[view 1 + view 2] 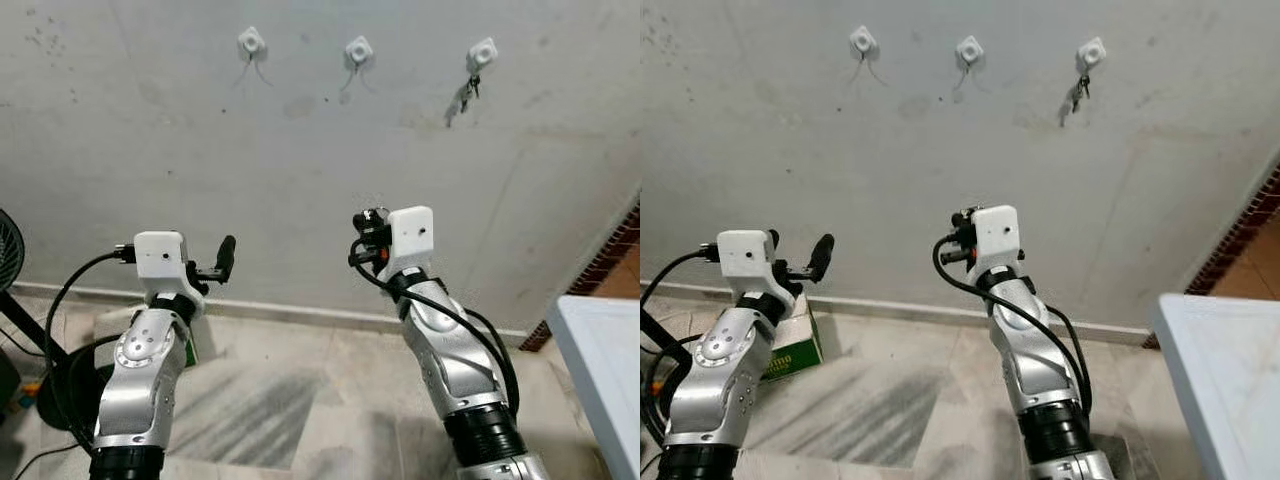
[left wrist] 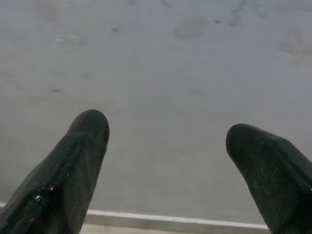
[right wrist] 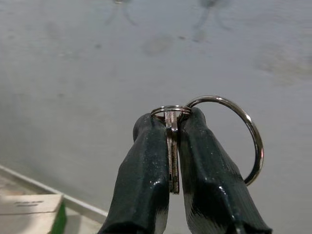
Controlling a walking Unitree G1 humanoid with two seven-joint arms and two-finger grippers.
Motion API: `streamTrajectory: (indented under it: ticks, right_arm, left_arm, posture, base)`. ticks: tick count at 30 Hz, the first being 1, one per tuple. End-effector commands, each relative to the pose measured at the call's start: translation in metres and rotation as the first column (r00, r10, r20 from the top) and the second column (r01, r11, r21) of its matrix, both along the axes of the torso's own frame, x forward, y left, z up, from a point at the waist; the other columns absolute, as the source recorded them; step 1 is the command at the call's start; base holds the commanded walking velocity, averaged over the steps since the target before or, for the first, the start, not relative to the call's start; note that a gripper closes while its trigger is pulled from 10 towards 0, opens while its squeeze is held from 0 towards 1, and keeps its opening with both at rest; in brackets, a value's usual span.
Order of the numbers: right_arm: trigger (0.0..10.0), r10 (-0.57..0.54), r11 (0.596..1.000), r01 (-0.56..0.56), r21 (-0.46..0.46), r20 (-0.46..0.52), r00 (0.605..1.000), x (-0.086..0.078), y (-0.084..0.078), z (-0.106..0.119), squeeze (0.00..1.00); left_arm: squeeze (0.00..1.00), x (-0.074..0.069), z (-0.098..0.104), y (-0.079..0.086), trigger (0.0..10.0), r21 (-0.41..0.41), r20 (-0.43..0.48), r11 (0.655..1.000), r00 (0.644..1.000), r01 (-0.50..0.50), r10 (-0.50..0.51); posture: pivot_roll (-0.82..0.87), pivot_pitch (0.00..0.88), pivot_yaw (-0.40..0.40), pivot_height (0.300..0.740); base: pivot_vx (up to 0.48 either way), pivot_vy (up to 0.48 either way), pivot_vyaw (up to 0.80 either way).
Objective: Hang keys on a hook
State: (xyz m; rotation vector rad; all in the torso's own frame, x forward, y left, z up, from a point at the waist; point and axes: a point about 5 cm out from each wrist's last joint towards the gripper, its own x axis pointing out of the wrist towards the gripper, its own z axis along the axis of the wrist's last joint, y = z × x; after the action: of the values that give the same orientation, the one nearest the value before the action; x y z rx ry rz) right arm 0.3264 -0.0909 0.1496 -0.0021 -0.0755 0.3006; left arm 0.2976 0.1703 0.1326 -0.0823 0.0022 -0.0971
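The right hand is clamped on a key with its large ring sticking out to one side, held up at mid-frame facing the wall. The three hooks sit along the top of the frame, well above; the middle hook is bare, and the right hook already carries keys. The grasp looks done and the lift and hanging remain, while the left hand waits with fingers apart.
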Motion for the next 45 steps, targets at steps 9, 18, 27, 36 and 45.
streamTrajectory:
  ticks: [9, 18, 27, 36, 45]
  right_arm:
    - [10.0, -0.024, 1.0, 0.024, -0.001, 0.009, 1.0, 0.0032, -0.0072, 0.003, 0.0]
    - [10.0, -0.029, 1.0, 0.029, -0.003, 0.009, 1.0, 0.0052, -0.009, 0.004, 0.0]
    - [10.0, -0.04, 0.999, 0.04, -0.007, 0.008, 0.999, 0.0069, -0.011, 0.0039, 0.0]
    - [10.0, -0.061, 0.998, 0.061, -0.01, 0.016, 0.998, 0.011, -0.0162, 0.0069, 0.0]
    - [10.0, -0.068, 0.998, 0.068, -0.007, 0.009, 0.998, 0.0099, -0.0149, 0.005, 0.0]
  left_arm:
    - [0.0, 0.001, 0.0008, -0.0064, 10.0, 0.0, 0.003, 1.0, 1.0, 0.025, -0.025]
    - [0.0, 0.0006, -0.0004, -0.0075, 10.0, -0.001, -0.003, 1.0, 1.0, 0.023, -0.023]
    - [0.0, -0.0018, -0.0041, -0.0118, 10.0, 0.003, -0.012, 0.999, 0.999, 0.037, -0.037]
    - [0.0, -0.0015, -0.0036, -0.0129, 10.0, 0.005, -0.007, 0.999, 0.999, 0.041, -0.041]
    - [0.0, -0.0022, -0.0029, -0.014, 10.0, 0.01, 0.003, 0.999, 0.999, 0.049, -0.049]
  posture:
    - [0.07, 0.0, 0.01, 0.74]
    - [0.07, 0.0, 0.007, 0.74]
    - [0.07, 0.0, 0.006, 0.74]
    - [0.07, 0.0, 0.005, 0.74]
    - [0.07, 0.0, 0.004, 0.74]
  base:
    - [0.323, 0.35, 0.0]
    - [0.301, 0.351, 0.0]
    - [0.352, 0.165, 0.0]
    - [0.37, 0.0, 0.0]
    - [0.043, 0.0, 0.0]
